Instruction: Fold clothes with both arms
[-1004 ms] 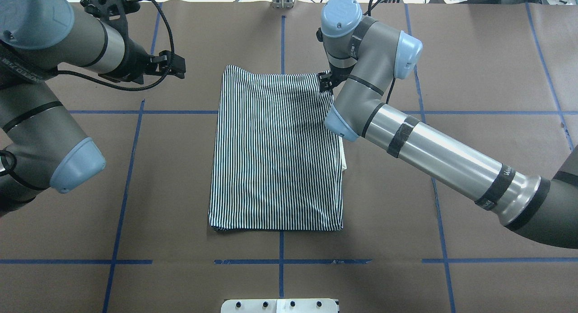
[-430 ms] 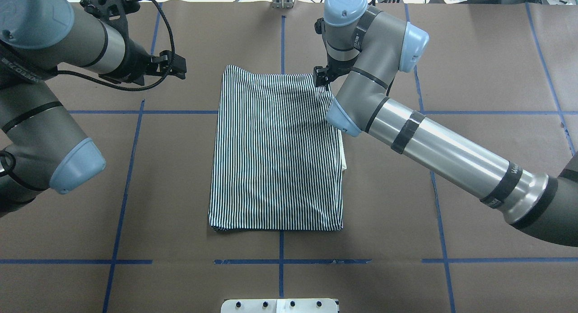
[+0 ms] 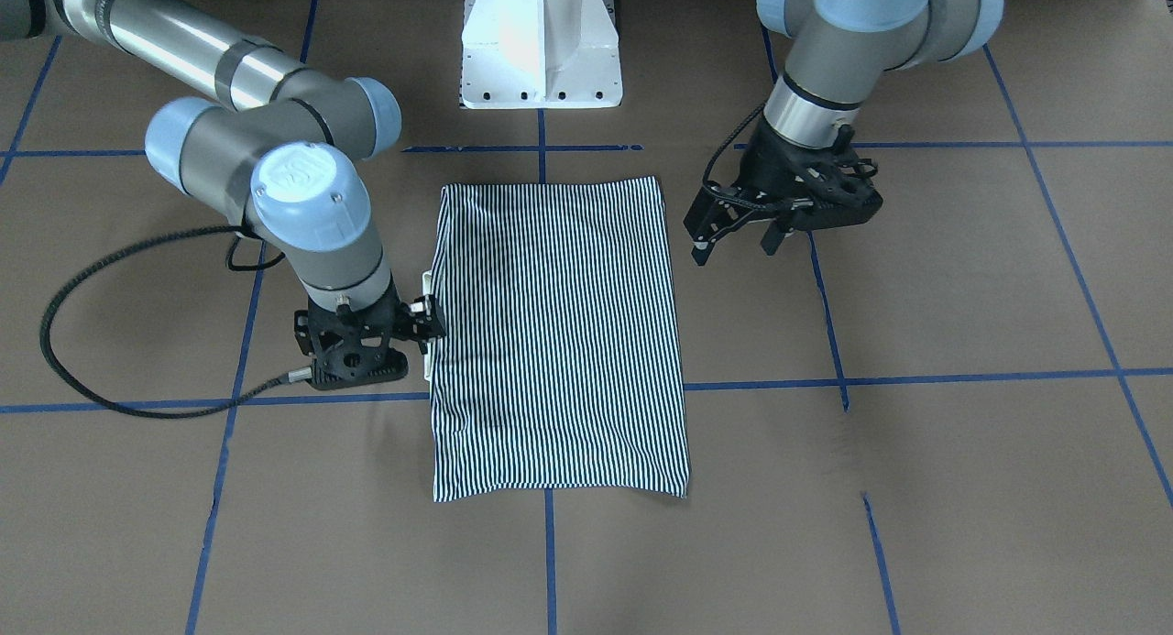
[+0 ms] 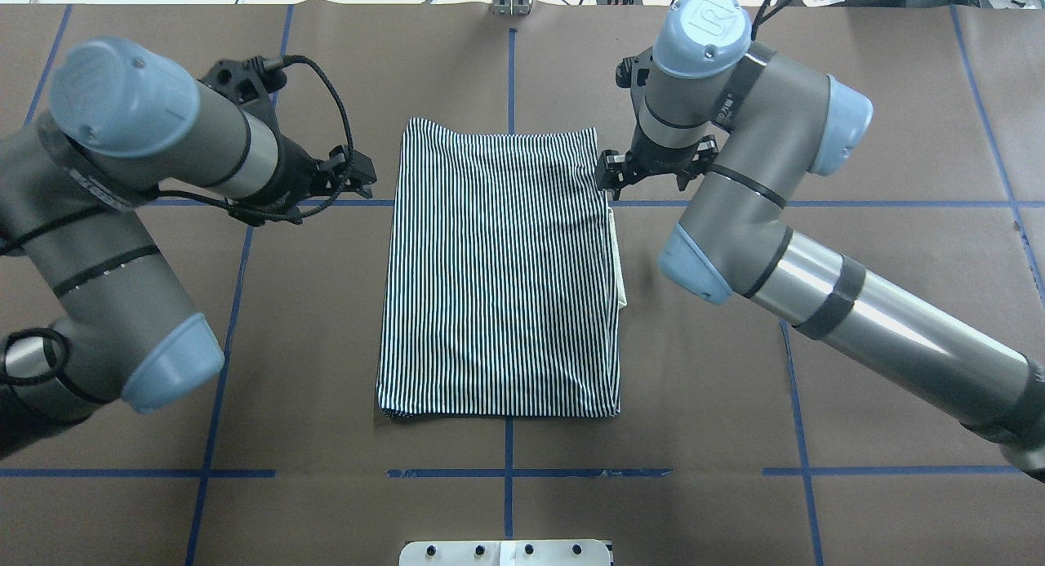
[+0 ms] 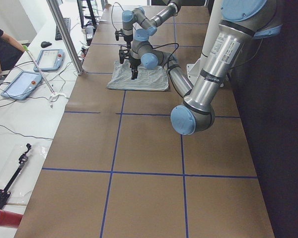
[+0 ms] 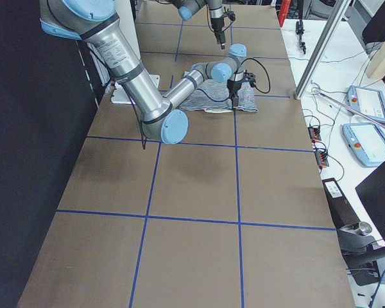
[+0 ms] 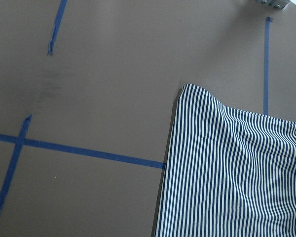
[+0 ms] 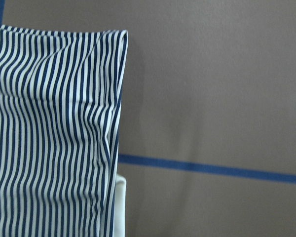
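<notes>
The shirt (image 4: 500,272) lay flat on the tabletop (image 4: 857,141), in the middle of the brown paper, already folded into a neat, tall rectangle. Its long axis ran straight away from the robot, along the centre line of blue tape (image 4: 511,68), and its thin navy-and-white stripes ran the same way. It looked smooth over most of its face. There were a few soft ripples near the far end, and the far left corner was slightly humped in the left wrist view. A cream sliver (image 4: 622,280) poked out from under the right long edge; I took it for part of the collar, though I could not be sure. The shirt sat between my two claws, both up near its far end. The right claw (image 4: 611,176) pointed down just beside the right long edge, close to the far right corner, so it was the nearer one. It did not touch the cloth. Its fingers were spread, though the wrist hid them from above. The left claw (image 3: 733,246) hung off the left long edge with bare paper between it and the cloth, its fingers spread and gripping nothing. I judged the next fold would bring the near end toward the far end. For that the right claw had to come back to the near right corner, while the left claw had more ground to cover.
</notes>
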Action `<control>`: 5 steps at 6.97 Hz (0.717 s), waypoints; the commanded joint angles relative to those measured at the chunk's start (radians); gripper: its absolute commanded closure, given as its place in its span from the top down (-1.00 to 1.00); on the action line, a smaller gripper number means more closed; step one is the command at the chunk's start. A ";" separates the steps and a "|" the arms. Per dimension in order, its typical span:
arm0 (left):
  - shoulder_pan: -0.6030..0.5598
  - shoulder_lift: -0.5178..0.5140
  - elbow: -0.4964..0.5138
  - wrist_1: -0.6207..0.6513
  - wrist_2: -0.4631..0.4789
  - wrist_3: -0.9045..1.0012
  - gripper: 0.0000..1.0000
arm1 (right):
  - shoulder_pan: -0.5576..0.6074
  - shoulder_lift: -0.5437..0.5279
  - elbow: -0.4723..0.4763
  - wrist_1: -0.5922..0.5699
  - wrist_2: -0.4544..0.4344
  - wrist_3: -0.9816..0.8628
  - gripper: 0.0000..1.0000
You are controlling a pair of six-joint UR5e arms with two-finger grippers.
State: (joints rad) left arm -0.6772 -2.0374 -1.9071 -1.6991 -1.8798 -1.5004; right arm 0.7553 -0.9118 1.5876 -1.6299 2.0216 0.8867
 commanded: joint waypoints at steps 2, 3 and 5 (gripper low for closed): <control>0.275 0.002 -0.003 0.131 0.177 -0.410 1.00 | -0.047 -0.104 0.234 -0.047 0.071 0.277 1.00; 0.341 0.005 -0.001 0.174 0.201 -0.494 1.00 | -0.063 -0.126 0.279 -0.047 0.068 0.294 1.00; 0.396 0.005 0.012 0.187 0.203 -0.555 1.00 | -0.067 -0.133 0.281 -0.047 0.066 0.296 1.00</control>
State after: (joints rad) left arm -0.3176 -2.0331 -1.9031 -1.5231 -1.6825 -2.0125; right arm 0.6930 -1.0384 1.8608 -1.6765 2.0890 1.1767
